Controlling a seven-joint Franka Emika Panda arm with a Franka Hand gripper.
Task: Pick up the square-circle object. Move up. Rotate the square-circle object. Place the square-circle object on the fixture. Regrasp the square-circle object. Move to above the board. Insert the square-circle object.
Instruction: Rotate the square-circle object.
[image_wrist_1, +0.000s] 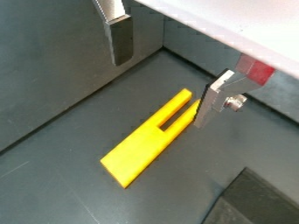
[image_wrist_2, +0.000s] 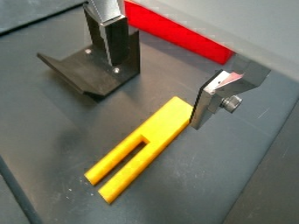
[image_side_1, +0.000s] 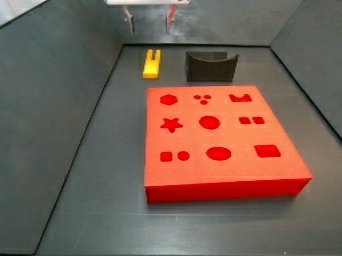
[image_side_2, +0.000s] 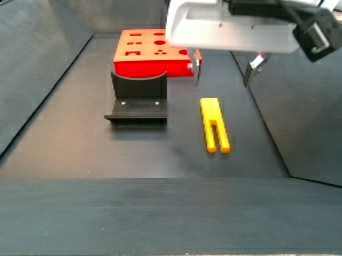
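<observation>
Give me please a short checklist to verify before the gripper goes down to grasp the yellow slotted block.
1. Gripper open: ok, silver fingers apart, nothing between them.
2. Yellow slotted block lying flat on the grey floor: ok.
3. Fingers astride the block: ok, one finger stands to each side of it, neither over the dark L-shaped fixture.
4. Fixture free: ok.
5. Red board with shape cut-outs unoccupied: ok.

Yellow square-circle object (image_wrist_2: 138, 150), red board (image_side_1: 218, 140), black fixture (image_side_2: 138, 108), silver-fingered end effector (image_wrist_1: 163, 74).
</observation>
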